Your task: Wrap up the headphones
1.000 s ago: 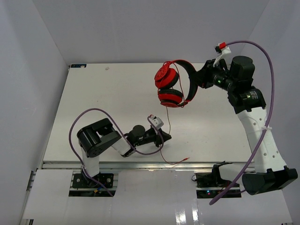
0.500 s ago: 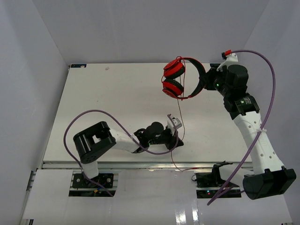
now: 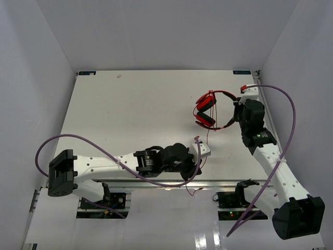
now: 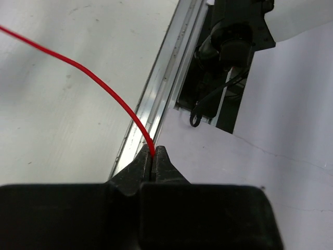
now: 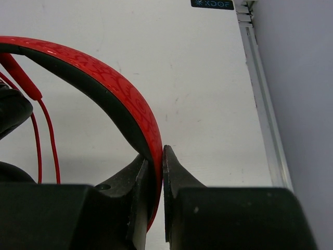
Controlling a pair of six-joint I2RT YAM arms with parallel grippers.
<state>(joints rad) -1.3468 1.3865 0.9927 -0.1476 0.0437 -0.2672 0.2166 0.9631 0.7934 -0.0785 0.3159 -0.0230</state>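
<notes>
Our right gripper [image 5: 154, 156] is pinching the band [image 5: 99, 73] of the headphones [image 3: 205, 119], its jaws pressed on the red arc from either side at the bottom centre of its wrist view. In the top view the headphones sit right of centre. The cups are to the left of those fingers, seemingly lifted off the table [image 3: 130, 114]. Our left gripper [image 4: 154, 153] is pressed together on the thin red cable [image 4: 93, 78], caught at the very tips, with the strand running up and left across that wrist view. The pinch sits over the rail [image 4: 171, 88] at the table's near edge. We judge that the likeliest trouble is the cable. It is thin and held only by the tips, so a pull along its length could let it slide through or pop out, and the wrap would go slack. A hard tug the other way could drag the band out of the right jaws, which grip only a narrow stretch of it. The free end seems to trail past the near edge at the bottom of the top view and could snag on the rail. From the cups the cable drops down and left to the left gripper.
</notes>
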